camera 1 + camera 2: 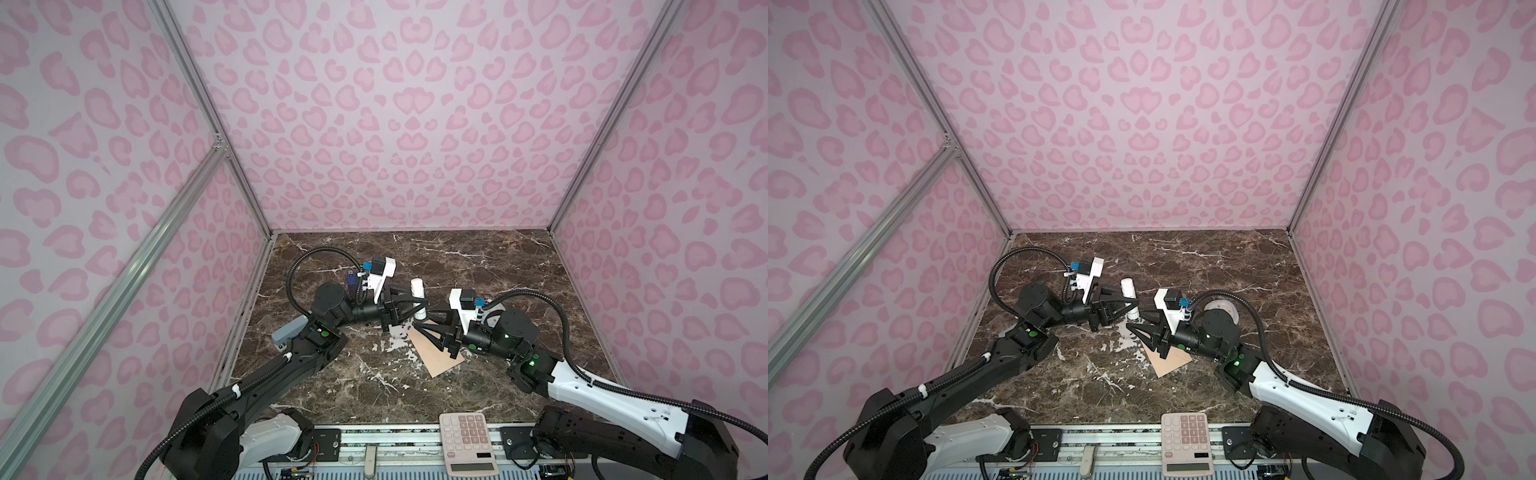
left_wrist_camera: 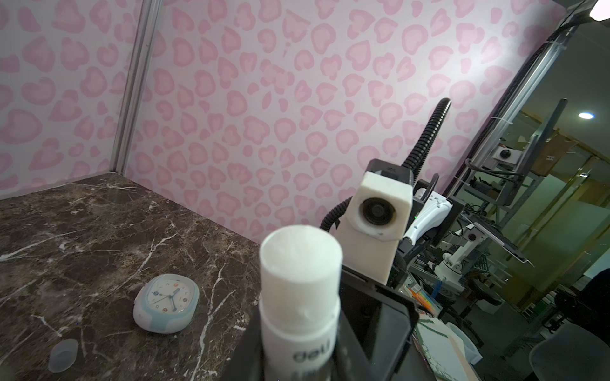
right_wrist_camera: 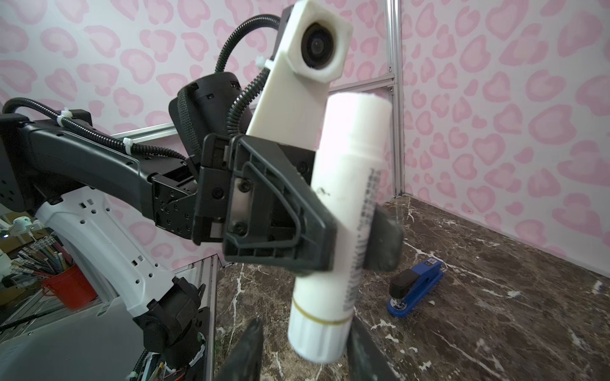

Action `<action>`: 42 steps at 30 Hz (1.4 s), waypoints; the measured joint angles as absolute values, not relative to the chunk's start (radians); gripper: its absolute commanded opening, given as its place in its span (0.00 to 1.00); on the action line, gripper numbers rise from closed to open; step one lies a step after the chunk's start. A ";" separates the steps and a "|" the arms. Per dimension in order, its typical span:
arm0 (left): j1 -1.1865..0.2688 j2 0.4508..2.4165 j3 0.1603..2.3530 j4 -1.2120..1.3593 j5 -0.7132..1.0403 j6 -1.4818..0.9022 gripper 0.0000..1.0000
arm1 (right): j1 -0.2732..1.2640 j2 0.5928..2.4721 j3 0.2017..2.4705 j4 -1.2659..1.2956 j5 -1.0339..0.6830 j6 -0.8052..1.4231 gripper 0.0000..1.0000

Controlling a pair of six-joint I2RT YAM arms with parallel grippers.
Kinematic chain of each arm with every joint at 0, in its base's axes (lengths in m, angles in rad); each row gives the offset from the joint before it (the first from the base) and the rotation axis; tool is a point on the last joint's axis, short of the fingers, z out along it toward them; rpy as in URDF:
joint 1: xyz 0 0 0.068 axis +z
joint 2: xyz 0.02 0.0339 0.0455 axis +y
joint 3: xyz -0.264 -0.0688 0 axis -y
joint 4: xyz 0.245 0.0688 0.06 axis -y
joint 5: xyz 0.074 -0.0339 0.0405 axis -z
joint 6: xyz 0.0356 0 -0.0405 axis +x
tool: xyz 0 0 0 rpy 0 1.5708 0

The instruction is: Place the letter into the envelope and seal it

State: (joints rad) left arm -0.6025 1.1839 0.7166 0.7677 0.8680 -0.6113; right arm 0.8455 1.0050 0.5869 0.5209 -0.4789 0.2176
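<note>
Two arms reach in from the bottom corners of both top views and meet near the middle of the marble table [image 1: 478, 270]. There is one glue stick [image 1: 417, 286], white and tilted. The left gripper [image 1: 417, 303] is clamped across its body, one black finger pressed on each side in the right wrist view. The right gripper [image 1: 419, 322] comes at the stick's lower, capped end from the right. Its two fingers [image 3: 251, 349] stand apart on either side of that end, with a clear gap on at least one side. One envelope [image 1: 436, 357], peach and flat, lies on the table right of centre, partly under the right gripper. In the lower right of the left wrist view, a pale sheet with a greenish patterned edge [image 2: 439, 349] may be the letter, beside a peach strip, though it is too blurred to be sure. One calculator [image 1: 467, 442] lies at the bottom edge, on the rail in front of the table. One small clock [image 2: 166, 303] lies in the lower left of the left wrist view, with one translucent cap [image 2: 62, 354] near it. One blue stapler [image 3: 416, 290] sits on the marble in the lower right of the right wrist view.
</note>
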 measured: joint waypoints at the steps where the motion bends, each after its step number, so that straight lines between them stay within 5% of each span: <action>1: -0.603 1.187 0.717 0.779 0.873 -0.621 0.04 | 0.845 1.009 0.587 0.528 -0.483 0.218 0.41; 27: -0.609 1.200 0.722 0.807 0.889 -0.622 0.04 | 0.851 1.036 0.617 0.546 -0.454 0.249 0.18; 35: -0.636 1.188 0.731 0.754 0.795 -0.556 0.04 | 0.915 1.031 0.649 0.473 -0.262 0.157 0.15; 42: -0.711 1.166 0.753 0.638 0.582 -0.458 0.04 | 1.037 1.053 0.659 0.470 0.092 0.065 0.15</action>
